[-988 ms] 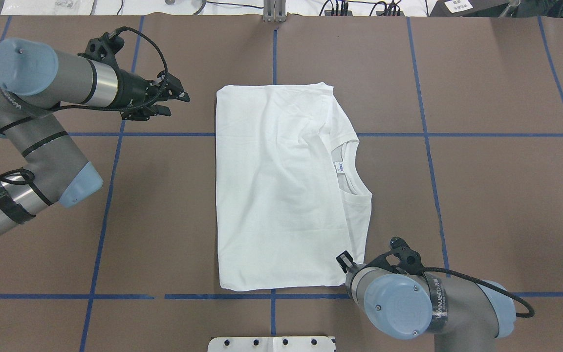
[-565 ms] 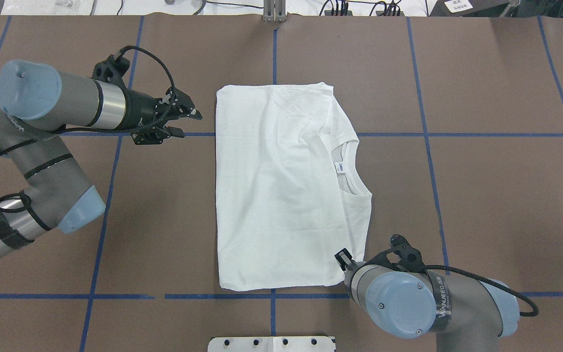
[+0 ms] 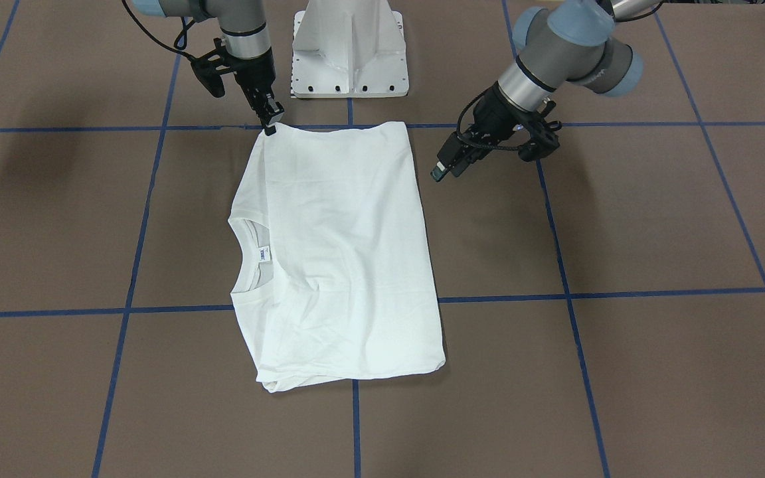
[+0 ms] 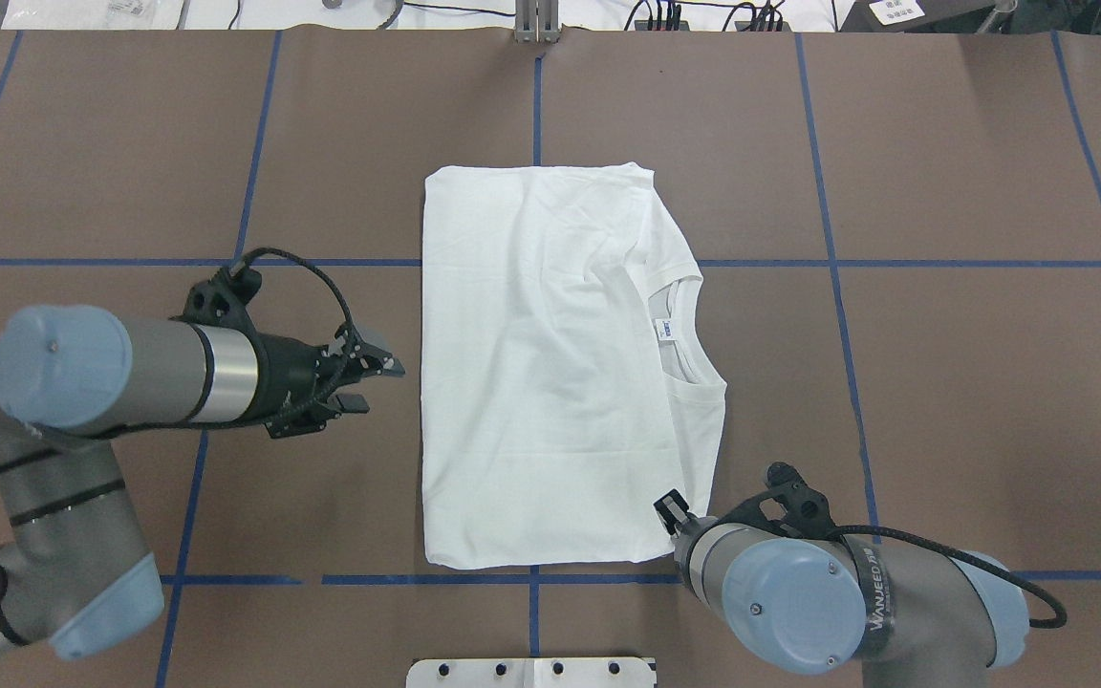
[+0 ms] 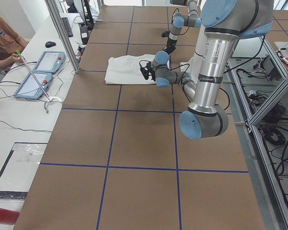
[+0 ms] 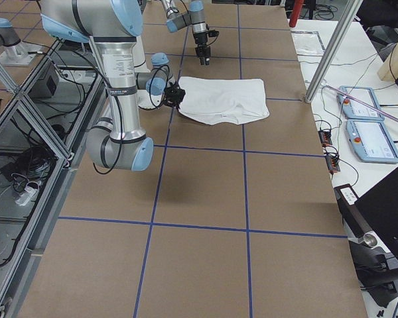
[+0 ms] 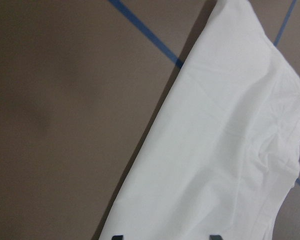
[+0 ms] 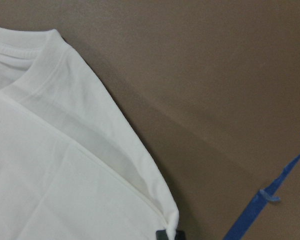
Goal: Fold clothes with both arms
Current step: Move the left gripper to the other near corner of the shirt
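The white T-shirt lies folded in a rectangle at the table's middle, plain side up. Its collar and neck label face the right. It also shows in the front view. My left gripper is open and empty, just left of the shirt's left edge; the left wrist view shows that edge ahead of the spread fingertips. My right gripper sits at the shirt's near right corner, shut on that corner. It also shows in the front view.
The table is brown with blue tape lines. The white pedestal base stands at the robot's side, just behind the shirt's near edge. Tablets and a seated person are beyond the far edge.
My left arm has swung from the shirt's far left corner toward the robot, along the left edge, staying open. The right arm and the shirt have not moved.
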